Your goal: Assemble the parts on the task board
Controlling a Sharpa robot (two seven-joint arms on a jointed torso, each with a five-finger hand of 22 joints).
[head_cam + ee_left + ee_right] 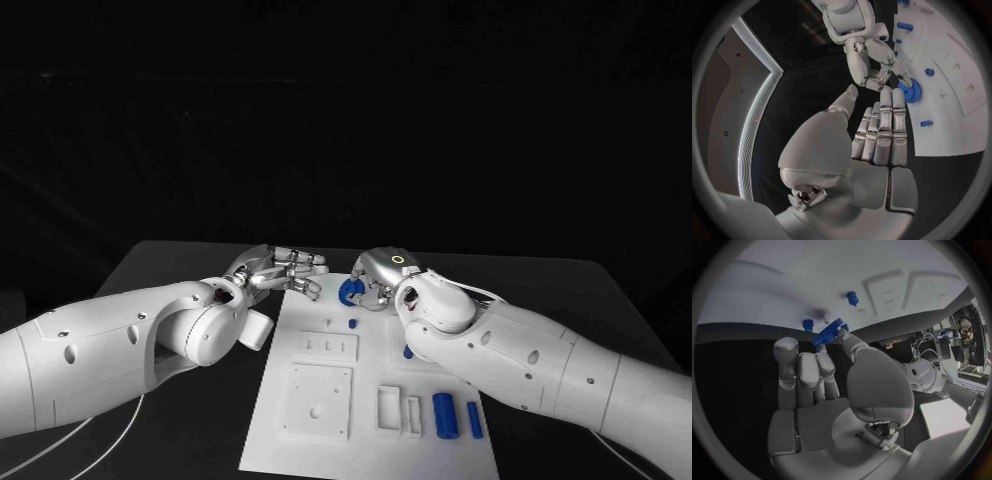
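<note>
The white task board (325, 440) lies in the middle of the black table. My right hand (384, 276) pinches a blue gear (348, 291) between thumb and fingers, low over the board's far end. The same gear (828, 332) sits at the fingertips in the right wrist view, over the board (786, 285). My left hand (283, 268) is at the board's far left corner, holding nothing. Its fingers (882, 132) lie straight and side by side, their tips close to the gear (909, 91). A small blue peg (353, 324) stands in the board just nearer than the gear.
Two blue cylinders (444, 415) (475, 420) lie at the board's near right, next to white rectangular blocks (389, 408). Another blue piece (408, 351) peeks out beside my right forearm. More blue pegs (929, 72) (926, 123) stand in the board. My forearms flank both long sides of the board.
</note>
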